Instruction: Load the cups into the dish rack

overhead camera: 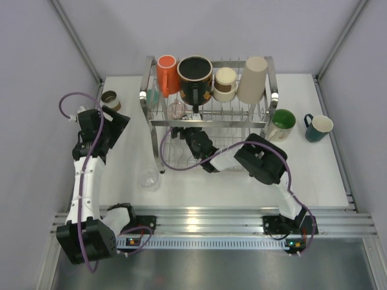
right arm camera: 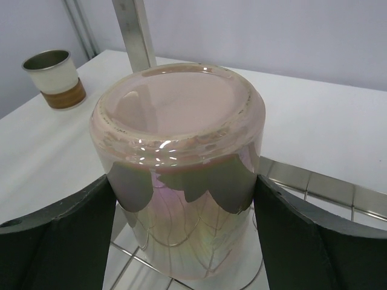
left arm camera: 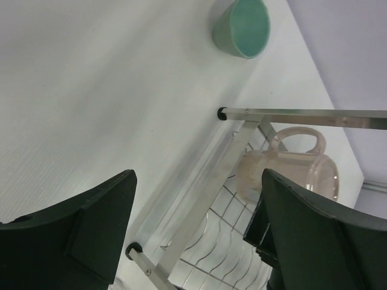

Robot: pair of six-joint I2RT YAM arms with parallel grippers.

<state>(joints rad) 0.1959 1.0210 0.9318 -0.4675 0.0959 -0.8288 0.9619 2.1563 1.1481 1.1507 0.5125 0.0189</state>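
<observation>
We see the rack (overhead camera: 208, 122) at the table's (overhead camera: 242, 187) far middle. Its upper tier holds four cups in a row: from the left, an orange cup (overhead camera: 167, 75), a black mug (overhead camera: 195, 81) with gold markings too small to read, a paper cup (overhead camera: 225, 84) and a beige cup (overhead camera: 253, 80). On the lower tier's wires a pink cup (right arm camera: 175, 121) stands upside down, with the right gripper's (right arm camera: 184, 181) jaws set wide on either side of it. We cannot tell whether the pads press it. The left gripper (left arm camera: 198, 175) hangs wide apart with nothing between its fingers, left of the rack. A mint cup (left arm camera: 242, 27) sits by the rack's left end and a banded cup (overhead camera: 110, 99) further left. A clear cup (overhead camera: 149, 179) stands near the rack's near-left corner. On the right, a green mug (overhead camera: 281, 125) and a teal mug (overhead camera: 318, 127) stand upright on the table, showing bare insides.
</observation>
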